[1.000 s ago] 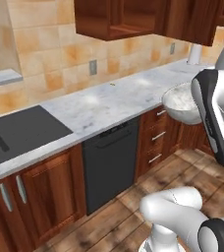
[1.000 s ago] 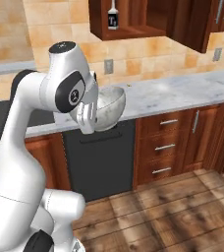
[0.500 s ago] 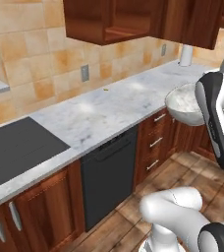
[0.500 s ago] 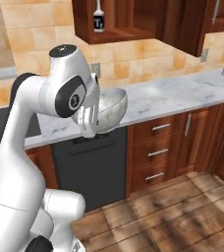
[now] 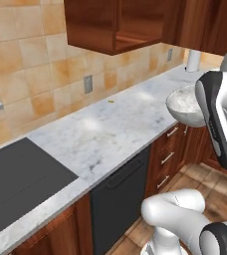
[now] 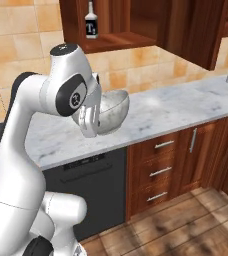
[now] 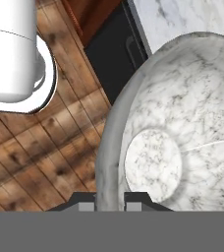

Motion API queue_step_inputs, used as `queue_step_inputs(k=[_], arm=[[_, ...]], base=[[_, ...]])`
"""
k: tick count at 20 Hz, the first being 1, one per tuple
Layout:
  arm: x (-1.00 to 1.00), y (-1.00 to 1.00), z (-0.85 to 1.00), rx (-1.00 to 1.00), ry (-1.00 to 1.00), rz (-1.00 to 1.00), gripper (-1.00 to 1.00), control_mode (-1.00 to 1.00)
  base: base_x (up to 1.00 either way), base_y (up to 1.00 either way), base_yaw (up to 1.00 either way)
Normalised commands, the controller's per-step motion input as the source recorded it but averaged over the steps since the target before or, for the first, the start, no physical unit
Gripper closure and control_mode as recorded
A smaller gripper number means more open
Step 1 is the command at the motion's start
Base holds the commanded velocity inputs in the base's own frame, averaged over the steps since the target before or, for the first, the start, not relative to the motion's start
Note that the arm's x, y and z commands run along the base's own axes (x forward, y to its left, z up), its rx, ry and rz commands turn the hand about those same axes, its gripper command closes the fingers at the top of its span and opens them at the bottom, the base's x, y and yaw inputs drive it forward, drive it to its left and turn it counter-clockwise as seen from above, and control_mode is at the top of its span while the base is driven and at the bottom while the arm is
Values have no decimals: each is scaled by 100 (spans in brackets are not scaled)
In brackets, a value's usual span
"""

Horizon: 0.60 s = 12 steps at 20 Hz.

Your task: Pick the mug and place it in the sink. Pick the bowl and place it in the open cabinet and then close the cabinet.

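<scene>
Here, bowl (image 6: 112, 111) tipped sideways, rim in jaws

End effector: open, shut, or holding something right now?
End effector: shut on the rim of the wide round grey speckled stone-like bowl, held up above the floor in front of the white marble counter.
</scene>
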Motion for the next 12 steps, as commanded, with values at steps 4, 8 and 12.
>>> queue_step_inputs(k=[4,8,12], arm=[[0,0,0,0,0,0,100,100],[0,0,0,0,0,0,100,100],[0,0,0,0,0,0,100,100]], base=[[44,-11,-6],[59,-11,-8],[66,-2,-9]])
